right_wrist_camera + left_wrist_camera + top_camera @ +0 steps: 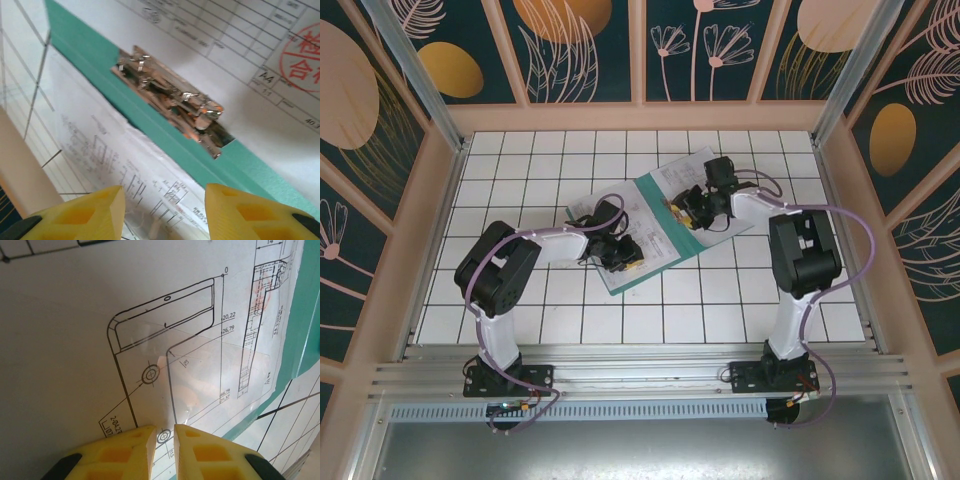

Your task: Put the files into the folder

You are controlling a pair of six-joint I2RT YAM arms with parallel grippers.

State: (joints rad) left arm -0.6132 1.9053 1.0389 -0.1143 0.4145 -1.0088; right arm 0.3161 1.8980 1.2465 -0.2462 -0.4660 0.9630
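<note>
The teal-green folder (pixel 665 228) lies open at the table's middle, with white printed files on both halves (pixel 692 172). My left gripper (pixel 623 258) rests on the left-hand sheet. In the left wrist view its yellow fingertips (pixel 165 429) stand all but shut, tips down on a sheet with a line drawing (pixel 150 340) under a clear film (pixel 220 375); nothing sits between them. My right gripper (pixel 686 212) hovers over the folder's spine. In the right wrist view it (pixel 164 192) is open above the teal strip (pixel 165 145), near a metal clip (pixel 170 100) and a stamped sheet (pixel 235 45).
The folder lies on a white tiled tabletop (pixel 520 160) walled by beige rails and patterned panels (pixel 415 240). The left-hand sheet lies within the folder's left side. Purple cables loop off both arms (pixel 855 230).
</note>
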